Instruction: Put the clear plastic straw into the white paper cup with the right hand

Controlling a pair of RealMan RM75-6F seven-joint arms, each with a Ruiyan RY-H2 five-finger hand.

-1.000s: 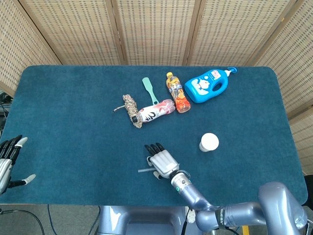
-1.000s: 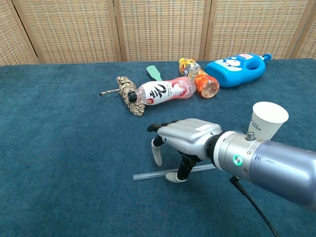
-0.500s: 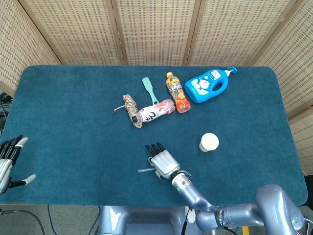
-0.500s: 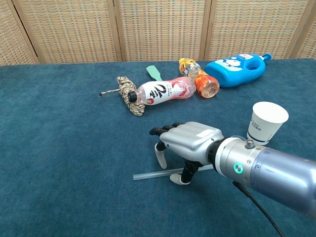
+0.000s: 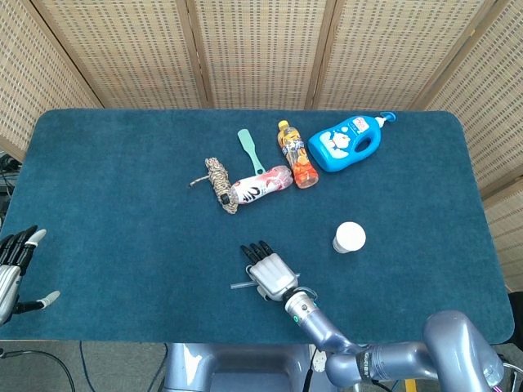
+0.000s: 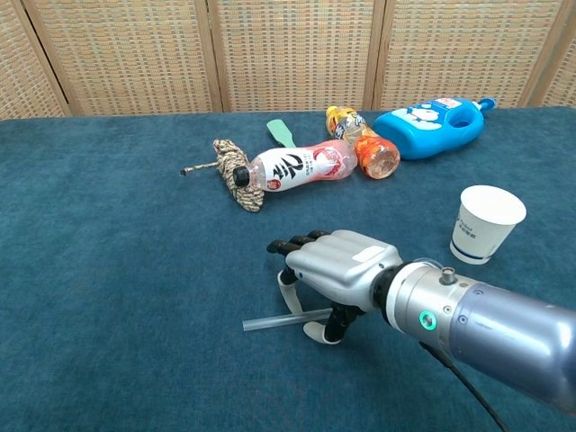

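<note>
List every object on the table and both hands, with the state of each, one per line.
clear straw: flat on the cloth, under the right hand
right hand: arched over the straw, fingertips down at it
left hand: open, holding nothing
white paper cup: upright, nothing seen in it
pink bottle: on its side
orange bottle: on its side
blue jug: lying down

The silver right hand (image 6: 335, 270) arches over the clear plastic straw (image 6: 270, 319), hiding the stretch under its fingers (image 6: 290, 286); whether they touch the straw cannot be told. The head view's left edge cuts off the black-tipped left hand (image 5: 15, 265) and its arm.
</note>
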